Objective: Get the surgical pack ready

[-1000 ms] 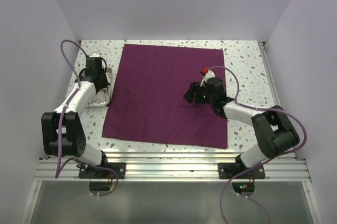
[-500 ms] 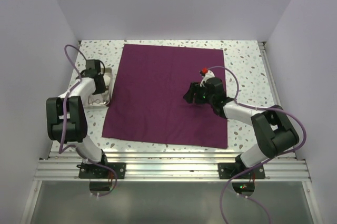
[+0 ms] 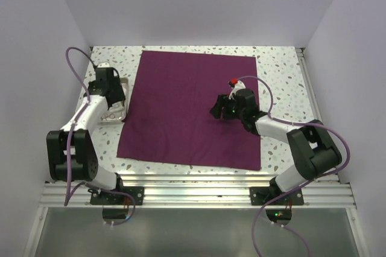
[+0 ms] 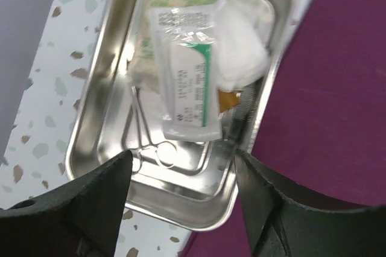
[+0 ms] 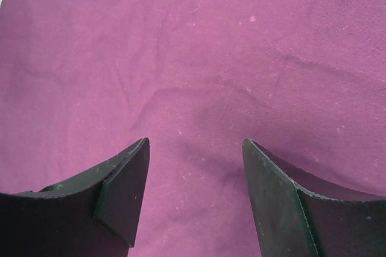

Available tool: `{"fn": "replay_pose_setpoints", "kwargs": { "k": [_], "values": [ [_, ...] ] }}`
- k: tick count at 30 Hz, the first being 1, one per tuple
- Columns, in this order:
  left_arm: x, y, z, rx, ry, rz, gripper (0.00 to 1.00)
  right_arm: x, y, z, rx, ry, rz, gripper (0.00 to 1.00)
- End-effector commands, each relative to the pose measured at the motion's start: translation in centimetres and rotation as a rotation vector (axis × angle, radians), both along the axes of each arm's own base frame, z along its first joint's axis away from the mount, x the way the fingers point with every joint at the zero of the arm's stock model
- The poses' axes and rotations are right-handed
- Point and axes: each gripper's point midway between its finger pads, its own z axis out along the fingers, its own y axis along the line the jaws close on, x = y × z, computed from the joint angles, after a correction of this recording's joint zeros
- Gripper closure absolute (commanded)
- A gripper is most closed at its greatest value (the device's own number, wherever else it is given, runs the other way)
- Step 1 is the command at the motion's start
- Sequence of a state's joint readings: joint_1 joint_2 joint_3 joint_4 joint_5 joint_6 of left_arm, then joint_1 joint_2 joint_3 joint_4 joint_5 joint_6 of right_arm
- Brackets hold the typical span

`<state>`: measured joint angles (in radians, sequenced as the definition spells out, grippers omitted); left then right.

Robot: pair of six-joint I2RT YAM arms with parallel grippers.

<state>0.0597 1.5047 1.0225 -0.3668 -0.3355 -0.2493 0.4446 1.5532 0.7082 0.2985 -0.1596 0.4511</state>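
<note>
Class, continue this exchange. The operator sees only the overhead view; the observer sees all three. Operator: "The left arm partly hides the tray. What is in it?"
Observer: A clear packet with green print lies on top, partly over white gauze.
Operator: Any instruments?
Observer: Yes. Thin metal instruments with ring handles lie on the floor of the tray, partly under the packet.
Operator: Is either gripper holding anything?
Observer: No. The left gripper is open over the tray with nothing between its fingers. The right gripper is open over bare cloth.
</note>
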Motion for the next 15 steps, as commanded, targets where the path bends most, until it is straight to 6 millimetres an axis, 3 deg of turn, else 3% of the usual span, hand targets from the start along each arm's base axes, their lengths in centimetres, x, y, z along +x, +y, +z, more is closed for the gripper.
{"fn": "replay_pose_setpoints", "kwargs": {
  "k": [1, 3, 4, 10, 15],
  "values": [
    [2.0, -3.6, 1.9, -0.052, -0.098, -0.146, 0.28, 1.1, 0.5, 1.2, 0.001, -0.040, 0.004, 0.33],
    [2.3, -4.3, 0.7, -0.069, -0.056, -0.195, 0.28, 1.1, 0.4, 1.2, -0.002, -0.040, 0.002, 0.33],
    [2.5, -5.8, 0.5, -0.079, -0.034, -0.243, 0.28, 1.2, 0.4, 1.2, -0.001, -0.039, 0.000, 0.33],
    [2.7, -7.0, -2.9, -0.102, 0.069, -0.297, 0.30, 1.2, 0.4, 1.1, -0.003, -0.039, 0.001, 0.33],
    [3.1, -7.2, -4.6, -0.108, 0.107, -0.303, 0.55, 1.1, 0.4, 1.1, -0.003, -0.037, 0.002, 0.33]
  ]
}}
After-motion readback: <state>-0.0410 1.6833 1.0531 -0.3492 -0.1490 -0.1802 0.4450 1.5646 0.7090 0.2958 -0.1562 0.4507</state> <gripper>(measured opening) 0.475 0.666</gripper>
